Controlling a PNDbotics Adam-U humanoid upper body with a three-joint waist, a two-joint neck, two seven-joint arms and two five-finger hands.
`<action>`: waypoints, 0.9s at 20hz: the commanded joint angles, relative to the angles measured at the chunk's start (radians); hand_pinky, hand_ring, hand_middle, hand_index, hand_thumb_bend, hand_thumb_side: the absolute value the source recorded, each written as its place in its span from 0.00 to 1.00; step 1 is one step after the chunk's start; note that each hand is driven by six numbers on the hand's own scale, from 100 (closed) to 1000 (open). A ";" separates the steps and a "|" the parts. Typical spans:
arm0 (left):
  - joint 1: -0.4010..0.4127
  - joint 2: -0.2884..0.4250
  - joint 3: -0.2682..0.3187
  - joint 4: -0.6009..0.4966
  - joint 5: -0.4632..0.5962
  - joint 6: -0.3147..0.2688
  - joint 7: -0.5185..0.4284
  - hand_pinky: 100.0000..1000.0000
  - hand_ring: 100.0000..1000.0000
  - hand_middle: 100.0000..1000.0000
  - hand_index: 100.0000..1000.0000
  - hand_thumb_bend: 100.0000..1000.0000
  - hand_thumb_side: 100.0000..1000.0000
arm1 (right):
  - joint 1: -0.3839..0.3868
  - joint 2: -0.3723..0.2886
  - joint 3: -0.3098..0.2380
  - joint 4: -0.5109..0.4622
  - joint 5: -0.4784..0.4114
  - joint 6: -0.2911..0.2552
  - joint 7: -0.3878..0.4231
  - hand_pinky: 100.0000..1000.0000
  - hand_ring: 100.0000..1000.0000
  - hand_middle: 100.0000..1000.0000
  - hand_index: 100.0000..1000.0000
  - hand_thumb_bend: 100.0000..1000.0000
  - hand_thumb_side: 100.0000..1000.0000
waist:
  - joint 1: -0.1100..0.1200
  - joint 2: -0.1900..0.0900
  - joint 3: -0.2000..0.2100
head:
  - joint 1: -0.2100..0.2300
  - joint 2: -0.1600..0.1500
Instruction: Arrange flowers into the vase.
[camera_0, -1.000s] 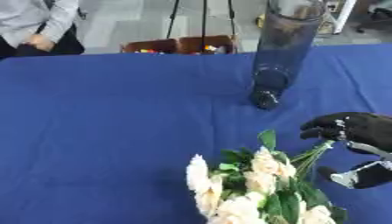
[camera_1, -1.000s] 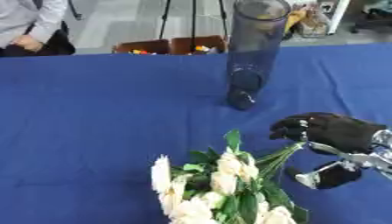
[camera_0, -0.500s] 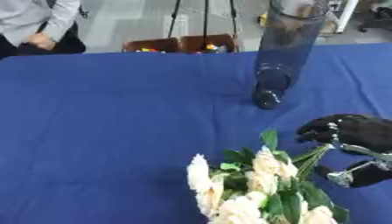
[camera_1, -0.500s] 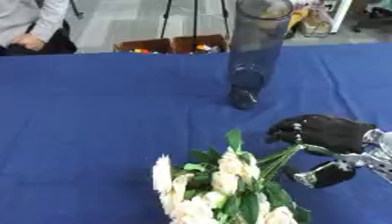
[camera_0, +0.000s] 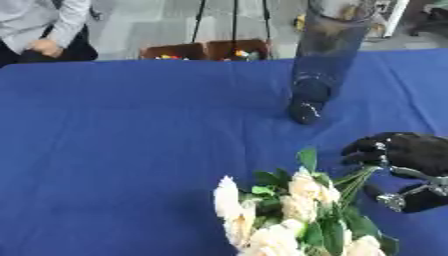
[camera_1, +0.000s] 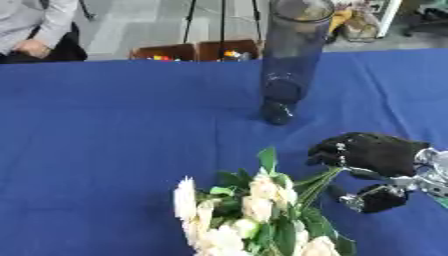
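Note:
A tall clear glass vase stands upright on the blue table, right of centre at the back. A bunch of cream flowers with green leaves and stems fills the lower middle, heads toward the bottom edge. My right hand, black, comes in from the right with its fingers open over the green stems near the upper right of the bunch. The vase is apart from the hand, further back. My left hand shows in neither view.
Beyond the table's far edge stand brown boxes with coloured items and tripod legs. A person in a grey top sits at the far left corner, not touching anything on the table.
My right hand has sunk slightly toward the table. The bunch and vase have hardly shifted.

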 joint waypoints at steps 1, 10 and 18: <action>-0.017 0.019 0.008 -0.014 0.003 -0.003 -0.003 0.58 0.89 0.87 0.86 0.00 1.00 | -0.007 -0.041 -0.014 0.001 0.005 -0.006 -0.001 0.80 0.90 0.88 0.91 0.03 0.25 | -0.001 -0.001 -0.001 | -0.003 -0.006; -0.023 0.018 0.005 -0.014 0.004 -0.007 -0.005 0.57 0.88 0.87 0.86 0.00 1.00 | -0.029 -0.040 0.000 0.004 0.012 -0.022 0.021 0.81 0.91 0.89 0.93 0.09 0.28 | -0.004 0.004 0.009 | -0.014 -0.006; -0.026 0.016 0.004 -0.014 0.006 -0.008 -0.006 0.57 0.88 0.87 0.86 0.00 1.00 | -0.064 -0.045 0.007 -0.002 0.047 -0.040 0.017 0.79 0.90 0.84 0.90 0.17 0.33 | -0.011 0.003 0.015 | -0.015 -0.012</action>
